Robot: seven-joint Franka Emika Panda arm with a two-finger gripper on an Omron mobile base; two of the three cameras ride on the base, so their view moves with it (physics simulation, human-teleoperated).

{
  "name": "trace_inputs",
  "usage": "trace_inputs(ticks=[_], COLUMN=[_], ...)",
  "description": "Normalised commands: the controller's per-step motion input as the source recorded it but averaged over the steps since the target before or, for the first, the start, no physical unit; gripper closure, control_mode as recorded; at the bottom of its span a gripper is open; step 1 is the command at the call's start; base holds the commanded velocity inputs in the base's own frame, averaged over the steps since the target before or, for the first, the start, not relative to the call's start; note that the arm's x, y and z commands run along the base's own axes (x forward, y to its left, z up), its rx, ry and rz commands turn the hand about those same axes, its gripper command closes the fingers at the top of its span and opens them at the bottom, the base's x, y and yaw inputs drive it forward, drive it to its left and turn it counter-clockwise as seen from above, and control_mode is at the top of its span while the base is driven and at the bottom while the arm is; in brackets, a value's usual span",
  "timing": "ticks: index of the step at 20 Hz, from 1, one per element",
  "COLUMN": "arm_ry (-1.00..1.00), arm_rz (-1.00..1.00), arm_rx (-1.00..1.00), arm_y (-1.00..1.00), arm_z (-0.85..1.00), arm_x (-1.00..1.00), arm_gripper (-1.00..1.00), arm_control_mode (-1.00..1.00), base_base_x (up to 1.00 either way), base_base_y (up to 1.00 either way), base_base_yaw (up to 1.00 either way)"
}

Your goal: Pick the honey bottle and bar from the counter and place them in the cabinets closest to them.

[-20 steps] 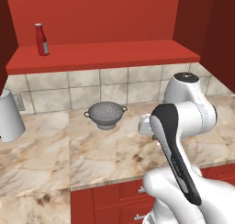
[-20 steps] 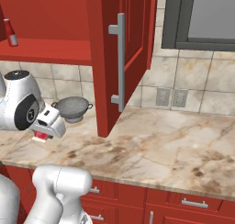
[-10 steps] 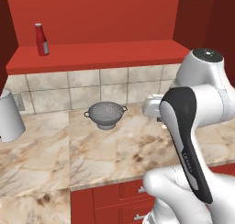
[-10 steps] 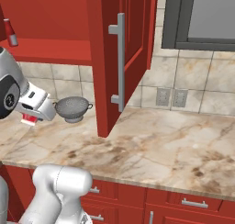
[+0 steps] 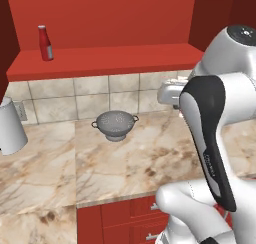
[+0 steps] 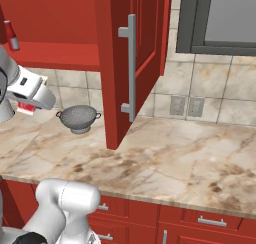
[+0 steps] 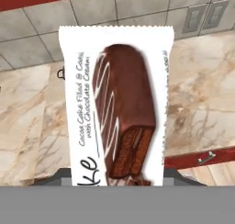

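Gripper (image 6: 29, 107) has risen, gripping the bar (image 7: 117, 106) lengthwise along it.

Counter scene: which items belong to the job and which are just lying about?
Job:
- bar, held in the shut gripper
- counter
- cabinets, open shelf

Lying about:
- colander
- red bottle on the shelf
- kettle at the left edge

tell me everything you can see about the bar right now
The bar is a flat white wrapped packet with zigzag-cut ends, printed with a brown chocolate-coated cake slice and brown lettering. It is held lengthwise in the shut gripper, lifted off the marble counter; in the right base view its red-marked edge shows under the hand, near the colander.
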Motion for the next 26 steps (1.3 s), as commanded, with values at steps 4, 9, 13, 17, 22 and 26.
trace_inputs(ticks=[4, 9, 13, 17, 22, 26], arm_ry=[-0.12, -0.1, -0.08, -0.05, -0.04, -0.05], arm_rz=[0.0, 0.0, 0.0, 0.0, 0.0, 0.0], arm_rx=[0.0, 0.0, 0.0, 0.0, -0.03, -0.04], arm_y=[0.0, 0.0, 0.0, 0.0, 0.0, 0.0], arm_z=[0.51, 0.37, 0.28, 0.13, 0.08, 0.09], arm_x=[0.23, 0.4, 0.5, 0.63, 0.73, 0.73], arm_gripper=[1.0, 1.0, 1.0, 1.0, 1.0, 1.0], arm_control_mode=[-1.0, -1.0, -1.0, -1.0, -1.0, -1.0], base_base_x=[0.0, 0.0, 0.0, 0.0, 0.0, 0.0], base_base_y=[0.0, 0.0, 0.0, 0.0, 0.0, 0.0], base_base_yaw=[0.0, 0.0, 0.0, 0.0, 0.0, 0.0])
